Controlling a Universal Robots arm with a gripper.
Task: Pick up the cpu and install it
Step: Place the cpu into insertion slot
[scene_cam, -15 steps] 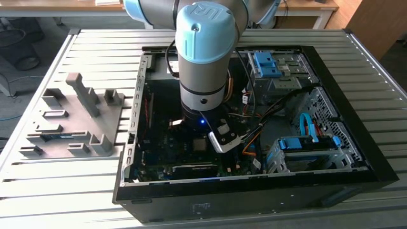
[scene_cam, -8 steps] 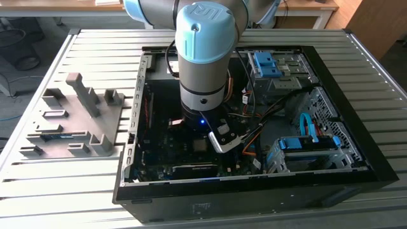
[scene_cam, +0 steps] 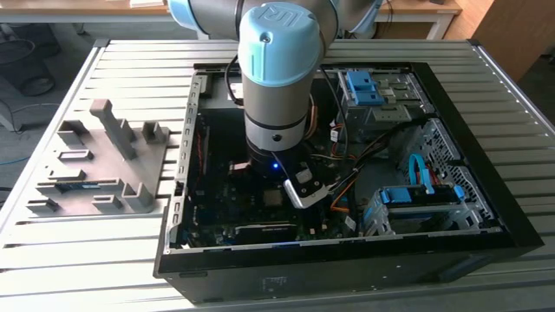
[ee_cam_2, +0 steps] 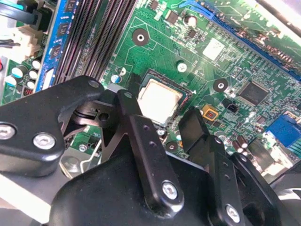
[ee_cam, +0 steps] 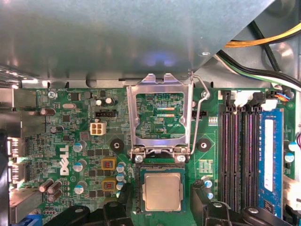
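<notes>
While the square silver cpu [ee_cam: 162, 190] sits flat in its dark socket [ee_cam: 138, 197] on the green motherboard [ee_cam: 66, 117], the black gripper [ee_cam_2: 159, 107] hovers just above it, its 2 jaws open and empty. The hinged metal retention frame [ee_cam: 162, 117] stands raised beside the socket.

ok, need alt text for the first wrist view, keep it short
The cpu lies in the socket of a green motherboard, with the open gripper straddling it. The metal load plate stands hinged open beside the socket, and memory slots run alongside.
</notes>
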